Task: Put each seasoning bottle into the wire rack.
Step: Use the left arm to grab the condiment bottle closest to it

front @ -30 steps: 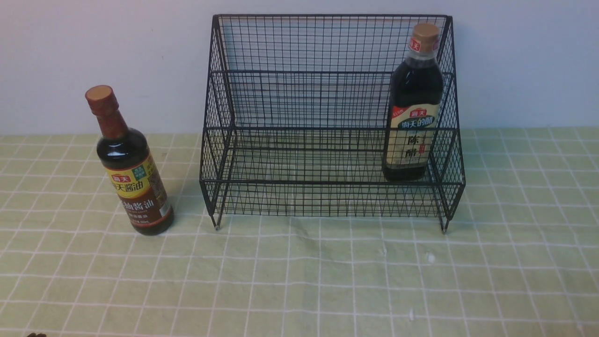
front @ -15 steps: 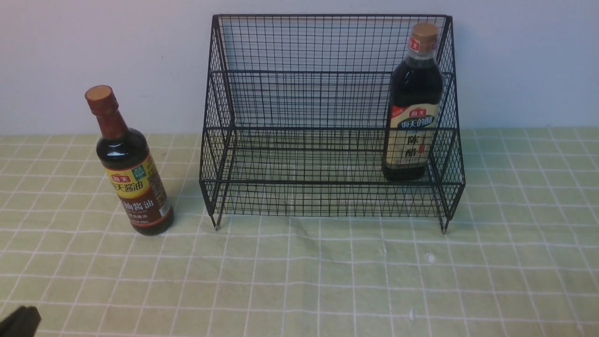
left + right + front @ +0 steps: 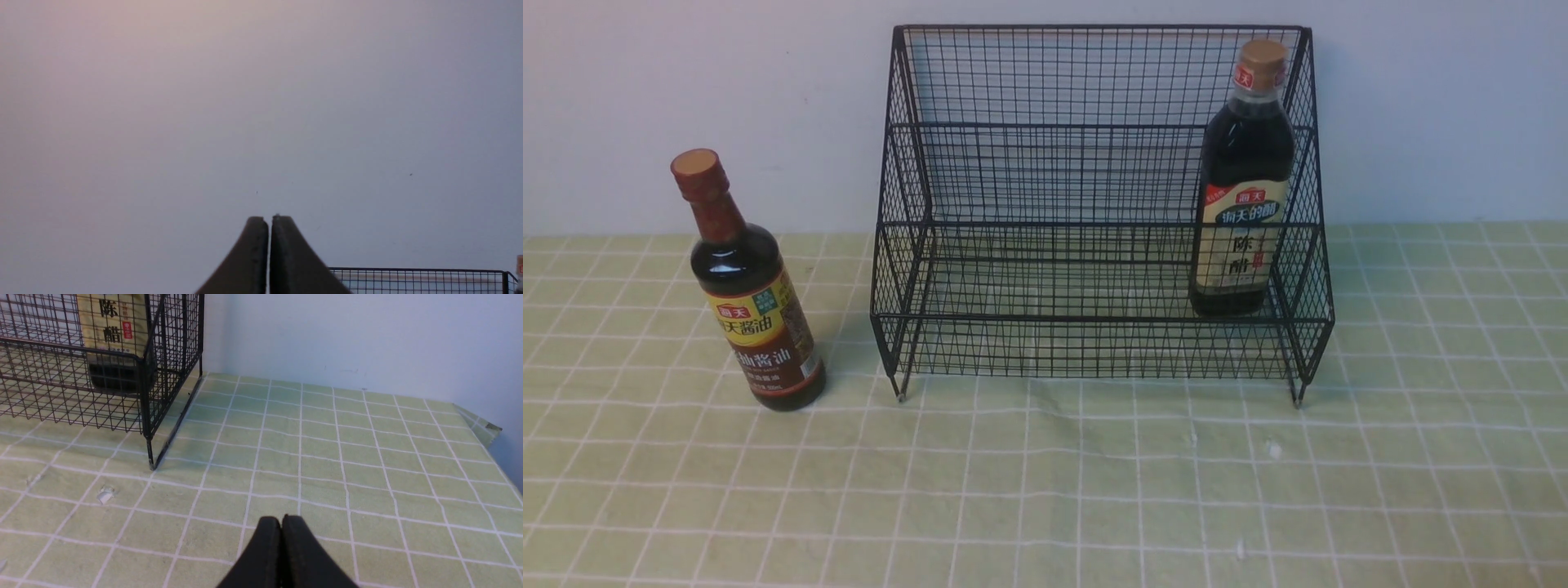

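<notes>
The slim seasoning bottle (image 3: 756,327) with a red-brown cap stands upright on the cloth, left of the wire rack (image 3: 1054,318) and apart from it. The broader seasoning bottle (image 3: 1245,188) with a tan cap stands upright on the rack's lower tier at its right end. Its beige label (image 3: 112,330) also shows through the rack's mesh (image 3: 147,396) in the right wrist view. Neither arm shows in the front view. My left gripper (image 3: 269,218) is shut and empty, facing the wall above the rack's top rim (image 3: 416,270). My right gripper (image 3: 281,517) is shut and empty, low over the cloth to the right of the rack.
A green checked tablecloth (image 3: 1094,490) covers the table up to a white wall (image 3: 686,82) right behind the rack. The cloth's right edge (image 3: 490,428) drops off past the rack. Small white specks (image 3: 106,495) lie near the rack's front right foot.
A dark gripper tip that showed at the front view's bottom left corner half a second ago has left the view. The bottles and rack have not moved.
</notes>
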`<state>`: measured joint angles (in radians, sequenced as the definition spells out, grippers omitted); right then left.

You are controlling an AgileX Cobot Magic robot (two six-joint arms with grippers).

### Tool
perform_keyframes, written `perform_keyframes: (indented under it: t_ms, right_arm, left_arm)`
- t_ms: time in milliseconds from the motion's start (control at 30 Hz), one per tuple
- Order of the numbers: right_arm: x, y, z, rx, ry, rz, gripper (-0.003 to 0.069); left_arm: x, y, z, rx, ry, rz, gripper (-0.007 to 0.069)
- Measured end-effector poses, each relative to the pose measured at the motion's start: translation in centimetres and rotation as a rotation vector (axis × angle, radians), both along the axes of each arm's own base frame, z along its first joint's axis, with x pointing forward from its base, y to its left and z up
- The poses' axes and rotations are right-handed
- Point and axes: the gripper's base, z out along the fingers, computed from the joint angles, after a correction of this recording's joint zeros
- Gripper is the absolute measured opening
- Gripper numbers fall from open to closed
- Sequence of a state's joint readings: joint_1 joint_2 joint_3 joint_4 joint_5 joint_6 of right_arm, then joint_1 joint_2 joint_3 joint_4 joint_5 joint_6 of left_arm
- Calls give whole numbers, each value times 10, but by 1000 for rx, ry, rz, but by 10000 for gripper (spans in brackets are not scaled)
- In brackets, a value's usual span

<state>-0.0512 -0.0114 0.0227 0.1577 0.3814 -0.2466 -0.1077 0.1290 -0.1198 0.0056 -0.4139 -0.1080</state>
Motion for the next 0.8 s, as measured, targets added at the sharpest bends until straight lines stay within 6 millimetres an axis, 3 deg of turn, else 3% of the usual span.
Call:
perform_keyframes:
  t_ms: [33,67,200,333,367,600,633,667,800]
  right_arm:
    - [0,0,0,0,0,0,-15]
    - [0,0,0,0,0,0,-15]
    - [0,0,0,0,0,0,-15]
    - [0,0,0,0,0,0,-15]
    - [0,0,0,0,0,0,-15]
    - [0,0,0,0,0,0,-15]
    - [0,0,0,0,0,0,-15]
    - [0,0,0,0,0,0,-15]
    - [0,0,0,0,0,0,-15]
  left_arm:
    - [1,0,-1,1,12,0,-5]
    - [10,-1,13,6,58,0,0]
    - [32,-3,32,17,147,1,25]
    - [67,-7,47,28,251,1,76]
    - [87,-9,51,33,298,1,110]
    - [147,-16,48,46,415,0,315]
    - [147,-16,49,45,409,0,323]
    - [162,-18,44,48,438,0,380]
    - [192,-20,33,40,490,2,489]
